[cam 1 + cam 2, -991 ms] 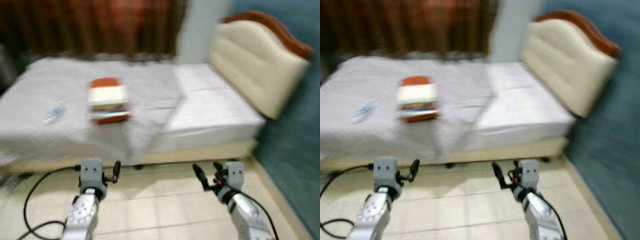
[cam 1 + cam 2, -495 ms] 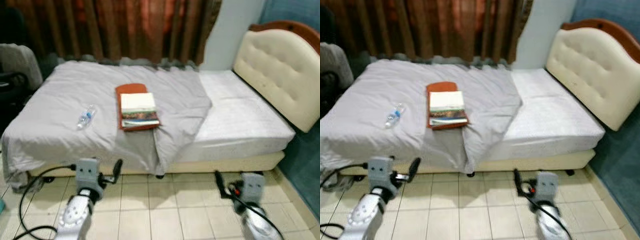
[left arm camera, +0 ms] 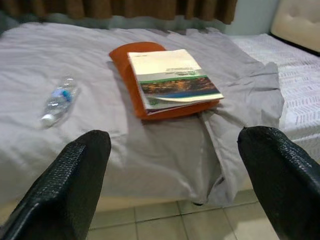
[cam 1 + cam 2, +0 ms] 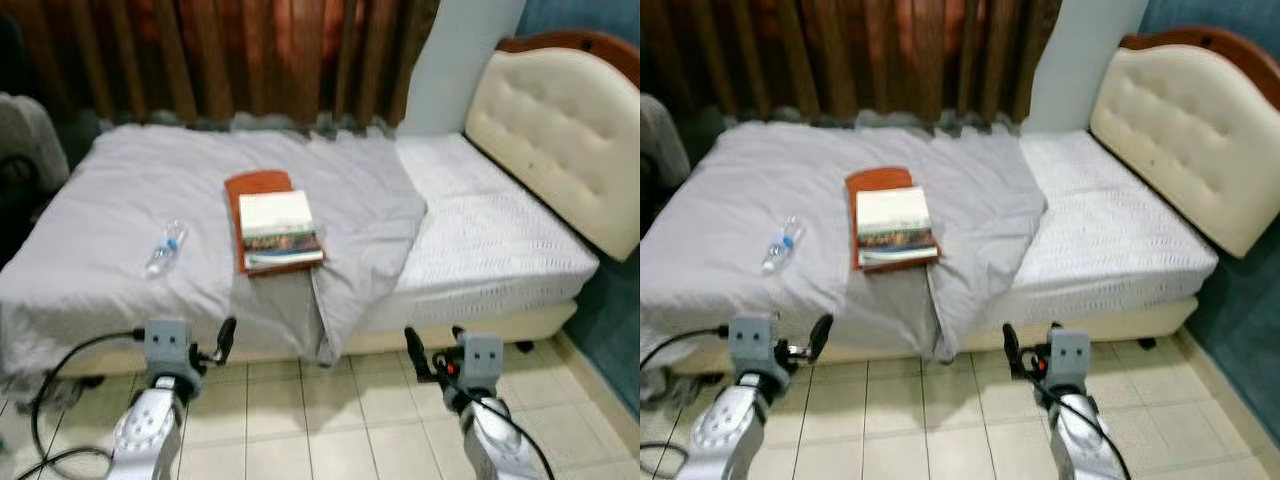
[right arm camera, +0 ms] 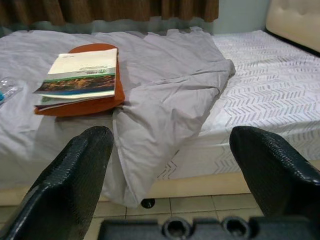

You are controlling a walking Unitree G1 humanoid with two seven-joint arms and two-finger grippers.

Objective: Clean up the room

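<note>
An orange folder with a book on top lies in the middle of the bed, on a rumpled grey blanket. To its left on the blanket lies a clear plastic bottle with a blue label. Both arms are held low over the tiled floor, short of the bed's near edge. In its wrist view my left gripper is open, looking at the book and the bottle. My right gripper is open too, facing the blanket's hanging corner. Neither holds anything.
The blanket covers the bed's left part, with bare white mattress on the right. A cream padded headboard stands at the right by a blue wall. Brown curtains hang behind. A black cable loops over the tiles at left.
The whole picture has shifted and sharpened as the camera moved; the bed looks slightly nearer. Book and bottle lie as before, and both grippers stay open and low.
</note>
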